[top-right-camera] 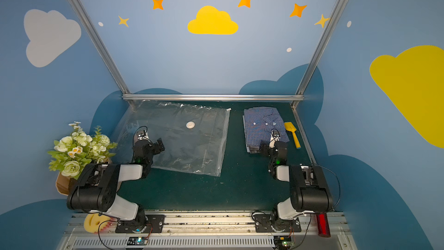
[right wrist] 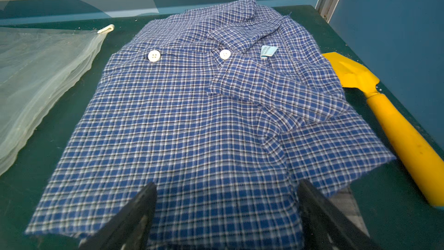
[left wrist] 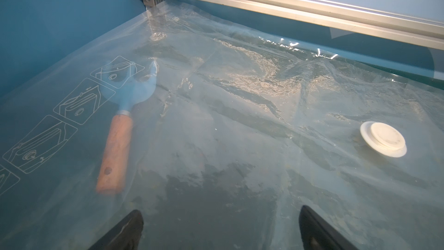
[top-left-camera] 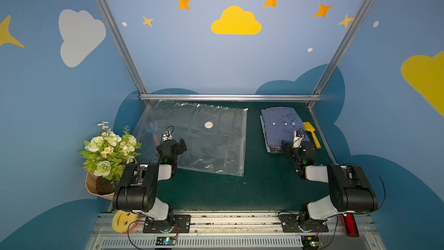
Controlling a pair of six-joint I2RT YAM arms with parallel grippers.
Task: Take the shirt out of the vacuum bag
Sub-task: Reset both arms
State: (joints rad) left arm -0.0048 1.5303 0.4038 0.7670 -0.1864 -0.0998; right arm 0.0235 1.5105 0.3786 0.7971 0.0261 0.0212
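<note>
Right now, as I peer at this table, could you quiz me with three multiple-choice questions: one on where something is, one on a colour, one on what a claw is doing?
1. Where does the checked shirt lie relative to the vacuum bag?
A. Inside it
B. Beside it on the green table
C. Underneath it

2. What colour is the toy shovel next to the shirt?
A. Red
B. White
C. Yellow

3. How does the right gripper stand?
A. Open, holding nothing
B. Shut on the shirt
C. Shut on the shovel

Answers:
1 B: bare table separates shirt and bag in both top views.
2 C: its blade and handle are plainly yellow.
3 A: the right wrist view shows its fingers spread apart over the shirt's hem.
</note>
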